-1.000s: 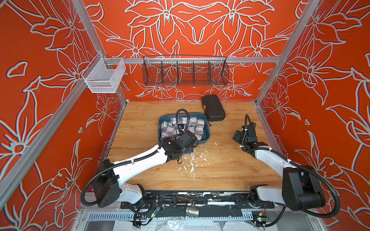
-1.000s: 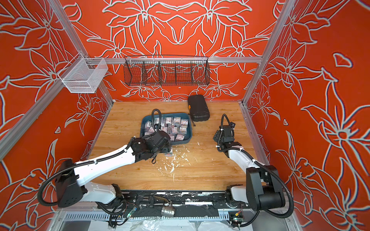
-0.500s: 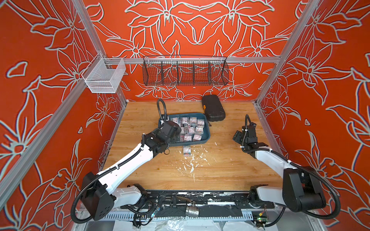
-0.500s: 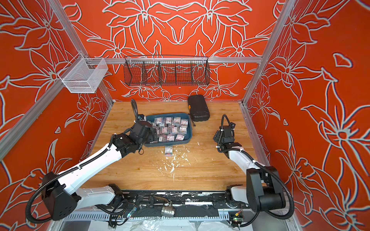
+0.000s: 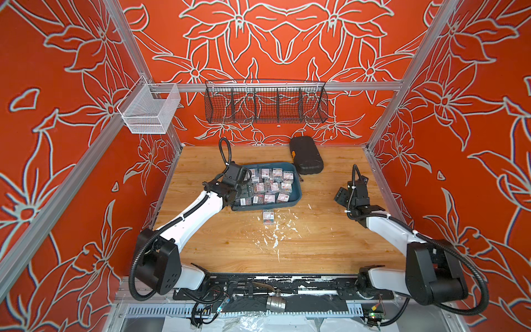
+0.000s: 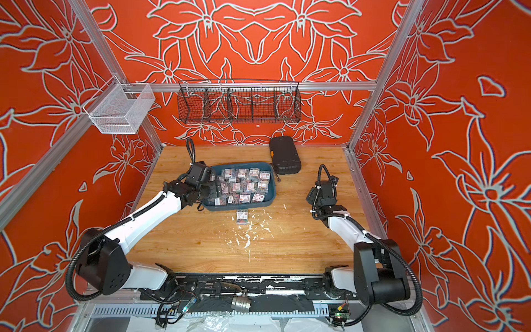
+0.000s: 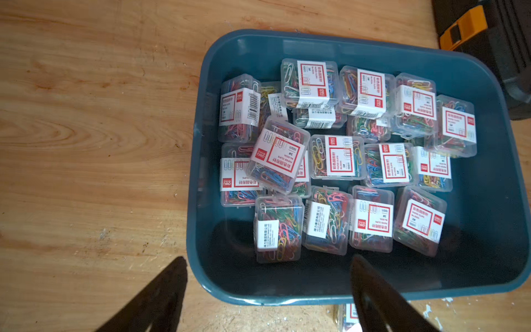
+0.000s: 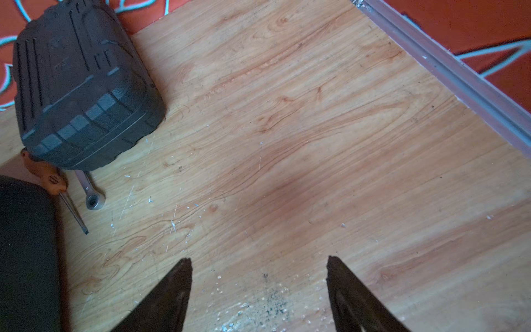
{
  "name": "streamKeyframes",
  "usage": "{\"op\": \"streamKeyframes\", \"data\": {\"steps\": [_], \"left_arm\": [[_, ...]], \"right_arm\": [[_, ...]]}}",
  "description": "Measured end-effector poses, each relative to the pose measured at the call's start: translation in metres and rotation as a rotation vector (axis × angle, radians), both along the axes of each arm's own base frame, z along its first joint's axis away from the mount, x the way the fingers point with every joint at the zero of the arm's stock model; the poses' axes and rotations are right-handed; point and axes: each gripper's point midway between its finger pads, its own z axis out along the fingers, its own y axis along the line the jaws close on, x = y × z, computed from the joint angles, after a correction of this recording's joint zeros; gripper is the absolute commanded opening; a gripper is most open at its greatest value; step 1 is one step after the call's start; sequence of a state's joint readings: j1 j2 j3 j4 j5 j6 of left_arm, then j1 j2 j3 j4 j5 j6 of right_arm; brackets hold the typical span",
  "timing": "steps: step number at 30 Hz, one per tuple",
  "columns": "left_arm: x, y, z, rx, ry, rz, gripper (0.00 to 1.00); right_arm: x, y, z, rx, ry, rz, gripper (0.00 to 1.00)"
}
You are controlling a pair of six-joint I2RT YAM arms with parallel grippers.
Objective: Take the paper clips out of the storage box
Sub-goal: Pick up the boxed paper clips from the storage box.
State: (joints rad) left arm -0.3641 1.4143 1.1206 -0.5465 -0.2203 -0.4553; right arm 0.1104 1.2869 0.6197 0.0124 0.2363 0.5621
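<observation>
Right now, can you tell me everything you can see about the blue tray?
The blue tray is a shallow rectangle of smooth dark teal plastic with rounded corners and low walls that lean outward. It sits flat on the wooden table, toward the back. Little clear boxes of paper clips are heaped inside, some lying on others. The left pincer hangs open over one end, holding nothing. A black case lies close to a far corner.
</observation>
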Motion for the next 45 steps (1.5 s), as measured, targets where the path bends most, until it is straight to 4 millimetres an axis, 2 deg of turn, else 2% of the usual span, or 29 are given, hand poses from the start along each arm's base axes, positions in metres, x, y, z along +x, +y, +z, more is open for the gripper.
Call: {"op": "streamKeyframes", "data": {"steps": [7, 10, 14, 18, 21, 28, 39, 45], "left_arm": [[0.026, 0.013, 0.007, -0.018, -0.002, 0.02, 0.82], [0.035, 0.014, -0.005, -0.022, 0.031, 0.019, 0.82], [0.047, 0.011, -0.028, -0.029, 0.098, 0.008, 0.81], [0.056, 0.012, -0.048, 0.003, 0.193, -0.004, 0.81], [0.065, 0.013, -0.053, 0.015, 0.243, -0.02, 0.8], [0.068, 0.022, -0.065, 0.001, 0.313, -0.036, 0.8], [0.086, 0.003, -0.085, -0.068, 0.307, -0.12, 0.79], [0.09, -0.002, -0.092, -0.085, 0.301, -0.144, 0.7]], "right_arm": [[0.0, 0.006, -0.001, 0.015, 0.005, 0.031, 0.75], [-0.001, 0.008, -0.001, 0.024, 0.0, 0.044, 0.77], [-0.013, 0.009, 0.001, 0.031, -0.02, 0.056, 0.81], [-0.018, 0.008, 0.004, 0.033, -0.036, 0.057, 0.82], [-0.018, 0.009, 0.005, 0.034, -0.04, 0.059, 0.82], [-0.018, 0.01, 0.005, 0.04, -0.039, 0.066, 0.82], [-0.02, 0.012, 0.004, 0.042, -0.044, 0.079, 0.82], [-0.019, 0.014, 0.006, 0.045, -0.052, 0.087, 0.82]]}}
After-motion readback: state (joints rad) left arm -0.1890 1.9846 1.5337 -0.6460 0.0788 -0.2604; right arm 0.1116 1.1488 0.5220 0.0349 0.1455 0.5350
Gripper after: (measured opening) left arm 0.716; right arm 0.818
